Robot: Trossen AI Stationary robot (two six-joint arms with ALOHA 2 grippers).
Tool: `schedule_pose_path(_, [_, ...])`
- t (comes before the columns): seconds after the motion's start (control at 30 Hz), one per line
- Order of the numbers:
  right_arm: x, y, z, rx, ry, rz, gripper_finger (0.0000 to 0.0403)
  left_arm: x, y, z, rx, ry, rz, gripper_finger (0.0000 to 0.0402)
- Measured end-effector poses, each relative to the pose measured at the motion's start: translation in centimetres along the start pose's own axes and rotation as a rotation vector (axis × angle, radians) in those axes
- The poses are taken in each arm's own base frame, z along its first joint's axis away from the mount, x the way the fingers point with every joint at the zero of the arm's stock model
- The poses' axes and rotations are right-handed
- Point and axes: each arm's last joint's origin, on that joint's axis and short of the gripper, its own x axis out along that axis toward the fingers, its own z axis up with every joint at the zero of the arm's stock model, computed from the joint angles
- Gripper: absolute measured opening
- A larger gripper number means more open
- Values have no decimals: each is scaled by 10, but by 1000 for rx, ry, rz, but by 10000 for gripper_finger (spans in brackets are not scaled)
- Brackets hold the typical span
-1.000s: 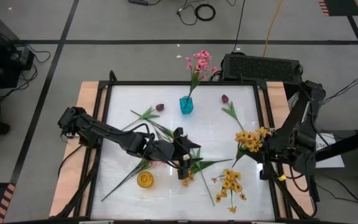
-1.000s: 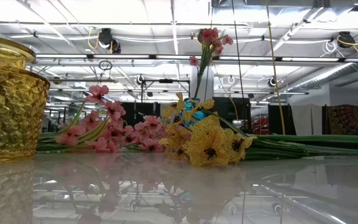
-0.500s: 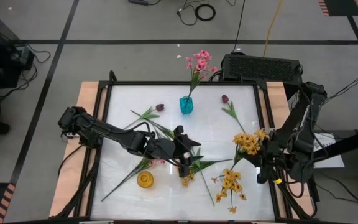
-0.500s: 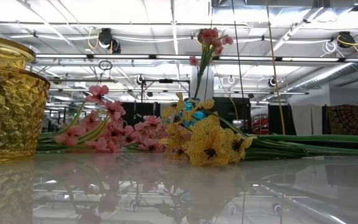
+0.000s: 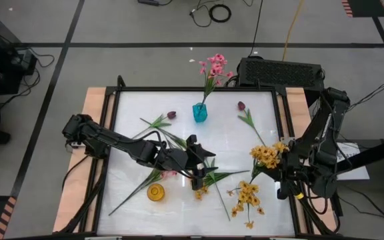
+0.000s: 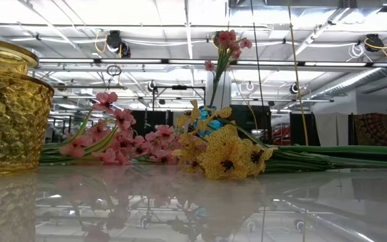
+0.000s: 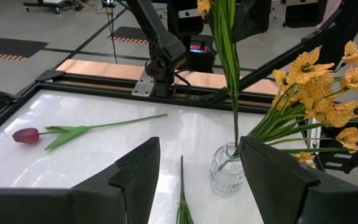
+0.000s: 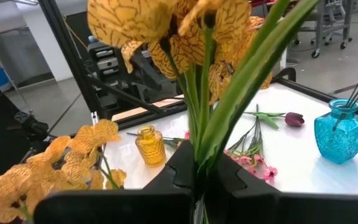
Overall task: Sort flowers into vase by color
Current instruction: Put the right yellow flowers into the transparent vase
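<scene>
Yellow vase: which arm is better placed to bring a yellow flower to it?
Probably the left. Its open claw hovers close beside the yellow vase and loose yellow blossoms; the right claw is far across the table.

Grey floor [image 5: 145,60] with black tape lines [image 5: 179,45], cables [image 5: 220,12]

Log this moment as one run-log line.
right gripper: shut on yellow spray, raised | left gripper: open, mid-table | pink stems in blue vase
</scene>
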Motion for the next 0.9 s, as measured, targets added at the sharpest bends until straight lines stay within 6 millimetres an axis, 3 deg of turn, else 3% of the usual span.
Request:
schedule_pose_path(0.53, [6, 11, -22, -66, 15, -25, 10, 0, 0, 0, 0, 0, -1, 228])
schedule_pose_path(0.9, [7, 14, -27, -51, 92, 34, 116, 0, 0, 0, 2, 5, -1, 228])
